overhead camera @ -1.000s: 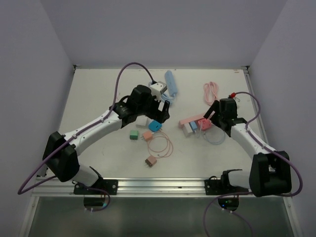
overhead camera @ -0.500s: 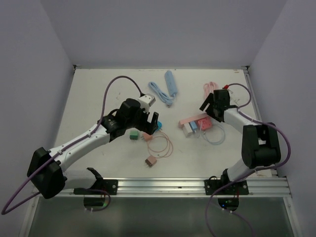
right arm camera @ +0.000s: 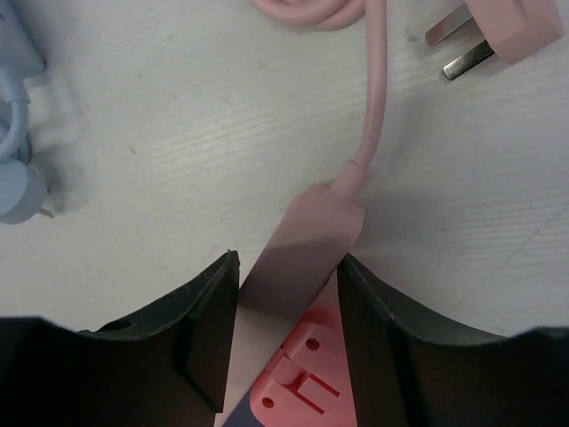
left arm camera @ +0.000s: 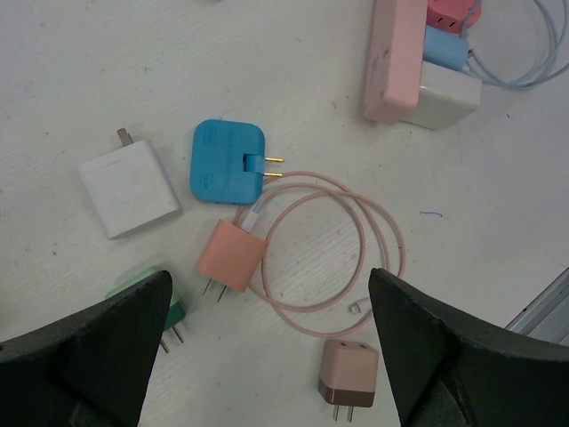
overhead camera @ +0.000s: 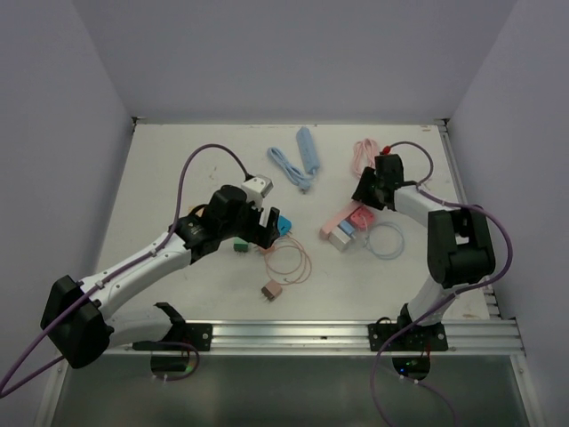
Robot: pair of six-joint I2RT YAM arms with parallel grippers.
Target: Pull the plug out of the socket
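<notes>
A pink power strip [overhead camera: 333,223] lies right of centre with a red plug [overhead camera: 360,216], a blue plug [overhead camera: 349,228] and a white plug [overhead camera: 340,239] seated in it. My right gripper [overhead camera: 364,198] is at the strip's cable end. In the right wrist view the fingers [right arm camera: 200,342] press both sides of the strip [right arm camera: 302,258], with the red plug [right arm camera: 307,387] just below. My left gripper [overhead camera: 270,233] hangs wide open and empty over loose chargers. The left wrist view shows the strip [left arm camera: 391,62] at the top right.
Loose chargers lie under the left gripper [left arm camera: 267,356]: blue [left arm camera: 227,160], white [left arm camera: 129,191], salmon with a looped cable [left arm camera: 231,258], green [left arm camera: 171,313], brown-pink [left arm camera: 348,374]. A pink wall plug [right arm camera: 507,36] and its coiled cable [overhead camera: 363,153] lie behind the strip. A light blue cable [overhead camera: 298,160] lies at the back.
My left arm drew back from the far side to above the loose chargers. My right gripper moved back and left along the strip, and the pink cable coil shifted left.
</notes>
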